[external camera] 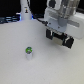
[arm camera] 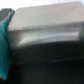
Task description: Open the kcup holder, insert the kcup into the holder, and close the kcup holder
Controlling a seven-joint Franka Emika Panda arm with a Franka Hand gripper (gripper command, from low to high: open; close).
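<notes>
The kcup (external camera: pixel 29 51) is a small white cup with a green top. It stands upright on the white table (external camera: pixel 20 67), alone, towards the exterior view's left. The black kcup holder (external camera: pixel 69 42) with pale grey details sits at the exterior view's upper right. My gripper (external camera: pixel 60 34) is right at the holder and hides much of it, far from the kcup. Its fingers do not show clearly. The wrist view is a blurred close-up of a pale grey surface (arm camera: pixel 45 27) above a black one (arm camera: pixel 50 65), likely the holder. The kcup is out of that view.
A taller white cylinder (external camera: pixel 25 10) with a dark mark stands at the back, on the exterior view's left, next to a blue glow (external camera: pixel 33 18). A teal shape (arm camera: pixel 4 45) shows at the wrist view's edge.
</notes>
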